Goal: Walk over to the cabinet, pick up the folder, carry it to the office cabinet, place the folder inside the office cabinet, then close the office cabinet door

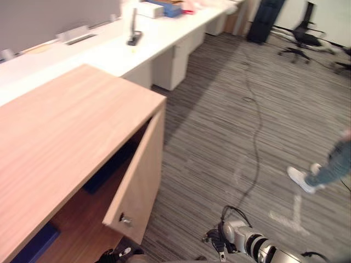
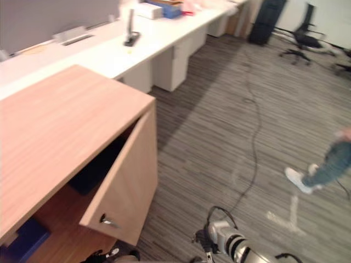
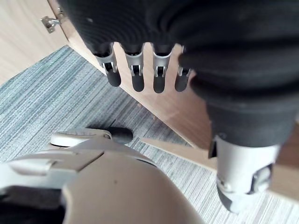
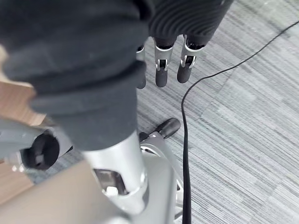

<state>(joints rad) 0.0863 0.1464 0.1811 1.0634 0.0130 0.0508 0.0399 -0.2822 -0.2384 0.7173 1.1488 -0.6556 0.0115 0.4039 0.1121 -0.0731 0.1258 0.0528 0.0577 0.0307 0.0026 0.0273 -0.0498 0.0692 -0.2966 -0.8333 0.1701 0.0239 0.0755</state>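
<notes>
— What's on the far left?
— The wooden office cabinet. Its door is swung out and open, with a small metal knob near its lower edge. Inside the cabinet lie two dark blue flat things (folders or not, I cannot tell).
— And the left hand?
— The left hand hangs with straight fingers, holding nothing, close to the door's wood panel and above the grey striped carpet.
— The right one?
— The right hand is empty too, its fingers loose over the carpet.
— Anything further right?
— A long white desk runs behind the cabinet. A black office chair stands far back, and a person's white shoe and jeans leg show near the right edge.
</notes>
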